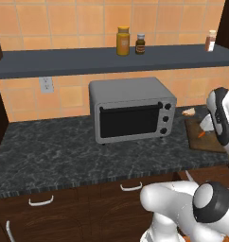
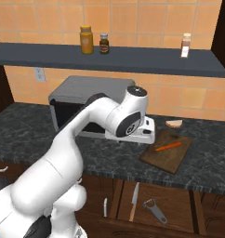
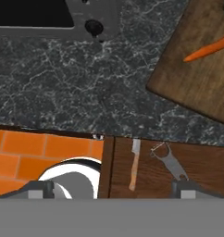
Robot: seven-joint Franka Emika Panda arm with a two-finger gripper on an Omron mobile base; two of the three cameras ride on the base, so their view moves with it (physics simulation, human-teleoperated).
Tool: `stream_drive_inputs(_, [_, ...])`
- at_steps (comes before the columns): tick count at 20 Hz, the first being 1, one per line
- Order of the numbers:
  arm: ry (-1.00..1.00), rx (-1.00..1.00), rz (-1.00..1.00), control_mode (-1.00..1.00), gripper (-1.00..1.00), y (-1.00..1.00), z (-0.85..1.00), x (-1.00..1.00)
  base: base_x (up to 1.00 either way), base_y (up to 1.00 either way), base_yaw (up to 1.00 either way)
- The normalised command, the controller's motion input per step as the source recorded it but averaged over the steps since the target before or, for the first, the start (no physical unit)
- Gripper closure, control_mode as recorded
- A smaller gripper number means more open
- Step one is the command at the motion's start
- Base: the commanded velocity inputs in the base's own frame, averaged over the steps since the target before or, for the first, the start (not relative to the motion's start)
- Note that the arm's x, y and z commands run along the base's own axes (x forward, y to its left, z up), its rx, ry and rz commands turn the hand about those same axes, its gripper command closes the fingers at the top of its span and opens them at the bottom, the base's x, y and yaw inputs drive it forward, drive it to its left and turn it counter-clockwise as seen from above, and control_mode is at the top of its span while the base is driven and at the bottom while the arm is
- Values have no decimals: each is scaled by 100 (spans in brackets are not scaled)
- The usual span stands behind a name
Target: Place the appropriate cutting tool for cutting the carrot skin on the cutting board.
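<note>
I'm holding the arm over the dark marble counter (image 2: 109,160), hand pointing down just right of the toaster oven (image 1: 131,109). In the hand view the gripper (image 3: 111,190) is showing only its two dark fingertips (image 3: 37,190) at the bottom edge, sitting wide apart with nothing between them.

The peeler (image 2: 154,209) is lying in the open wooden drawer (image 2: 179,204) below the counter edge, loop head toward the counter, just beside the knife (image 2: 134,201) but not touching it. In the hand view I'm seeing the peeler (image 3: 171,161) right of the knife (image 3: 134,164), the peeler's handle end reaching the right fingertip.

The cutting board (image 2: 172,158) is sitting on the counter right of the oven, with the carrot (image 2: 168,146) lying across it. A piece of bread (image 2: 174,123) is resting behind the board. Jars (image 2: 86,39) are standing on the shelf above.
</note>
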Motion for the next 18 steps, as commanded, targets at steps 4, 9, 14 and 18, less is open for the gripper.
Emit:
stream_drive_inputs(4, [0, 0, 0, -100, -100, -47, -55, -80, 0, 0, 0])
stream_drive_inputs(9, [4, 0, 0, -100, -100, -42, -56, -27, 0, 0, 0])
stream_drive_inputs(14, [7, 4, 0, -100, -100, -24, -55, -8, 0, 0, 0])
stream_drive_inputs(18, [6, 10, -10, -100, -100, -32, -42, -13, 0, 0, 0])
